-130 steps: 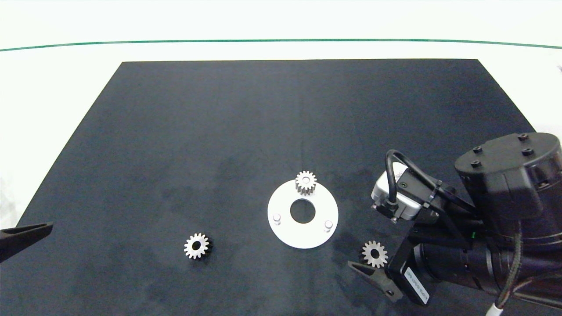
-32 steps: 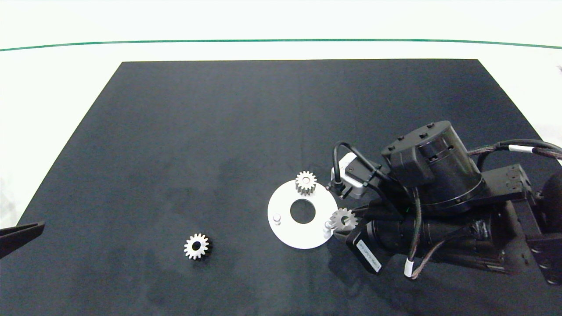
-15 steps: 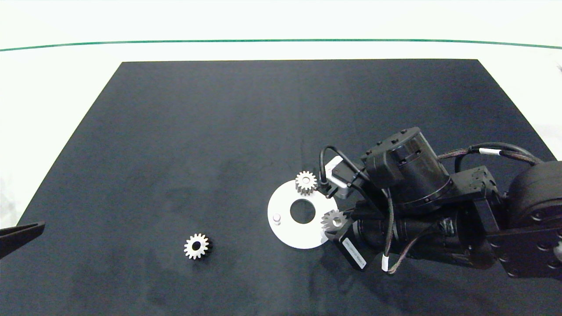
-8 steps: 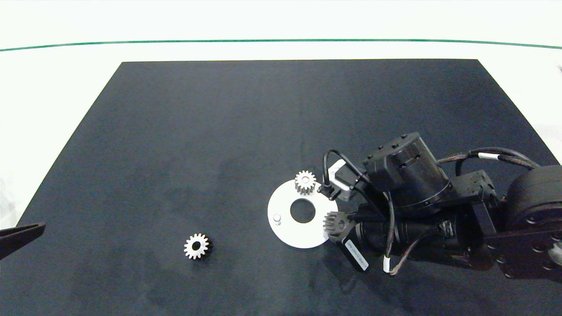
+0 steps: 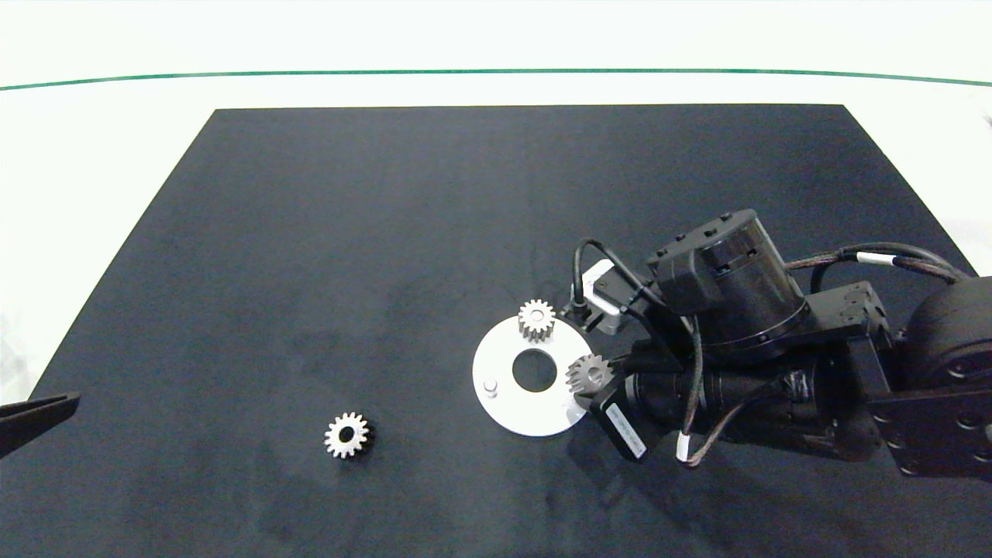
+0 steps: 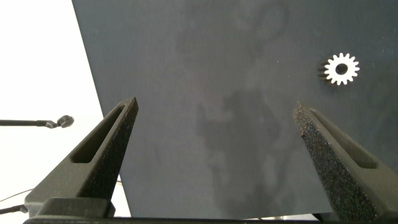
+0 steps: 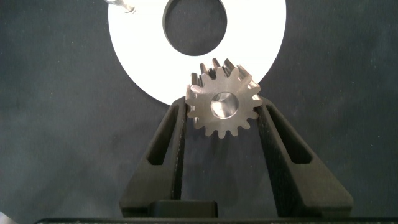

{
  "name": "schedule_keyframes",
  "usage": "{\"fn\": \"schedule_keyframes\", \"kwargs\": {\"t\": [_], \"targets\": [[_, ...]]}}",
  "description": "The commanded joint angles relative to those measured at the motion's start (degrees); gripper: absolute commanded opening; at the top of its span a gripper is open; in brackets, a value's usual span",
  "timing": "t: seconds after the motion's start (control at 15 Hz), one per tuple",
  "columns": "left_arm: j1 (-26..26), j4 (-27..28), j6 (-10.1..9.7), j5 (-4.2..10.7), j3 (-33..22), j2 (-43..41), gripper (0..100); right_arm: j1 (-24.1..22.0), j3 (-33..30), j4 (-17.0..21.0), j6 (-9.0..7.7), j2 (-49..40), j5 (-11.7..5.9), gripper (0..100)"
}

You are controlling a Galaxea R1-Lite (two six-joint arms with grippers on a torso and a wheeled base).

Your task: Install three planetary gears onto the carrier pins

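Nearest the robot, a loose gear [image 5: 347,435] lies flat on the black mat [image 5: 387,232], well apart from everything else. The left gripper [image 6: 214,134] hangs open and empty at the mat's left edge, idle, though it is the nearer arm to that loose gear.

Further in, the right gripper [image 7: 222,124] has its two fingers closed on the flanks of a second gear [image 7: 222,104], holding it tilted over the near right edge of the white disc [image 5: 504,411]. In the wrist view a pale round face fills the gear's bore, so the gear seems to sit over the right-hand pin; whether it has slid fully down or merely rests on the pin's top is hard to tell. The next move turns on this: bore and pin must share one upright axis, and the gear has to travel straight down along it before the fingers let go.

Across the disc's centre hole, the left pin [image 5: 489,385] stands bare. Farthest away, a third gear [image 5: 536,319] is already seated on the back pin.
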Motion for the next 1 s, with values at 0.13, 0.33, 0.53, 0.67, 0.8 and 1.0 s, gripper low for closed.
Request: {"fn": "schedule_keyframes", "kwargs": {"t": [0.13,0.33,0.53,0.67,0.8,1.0], "targets": [[-0.06,0.19,0.09,0.05,0.01,0.03,100,0.65,-0.04,0.07,-0.05,0.03,-0.05,4],[-0.06,0.27,0.09,0.05,0.01,-0.06,100,0.83,0.23,0.16,0.04,0.30,0.04,4],[-0.06,0.27,0.09,0.05,0.01,-0.06,100,1.09,0.31,0.16,0.04,0.12,-0.05,4],[-0.06,0.27,0.17,0.05,0.01,0.03,100,1.01,1.19,0.16,0.04,-0.23,0.04,4],[-0.06,0.27,0.17,0.05,0.10,-0.06,100,1.01,2.07,0.16,0.13,-0.23,0.04,4],[-0.06,0.27,0.17,0.05,0.10,0.03,100,0.92,2.07,-0.02,1.62,-0.05,0.13,4]]}}
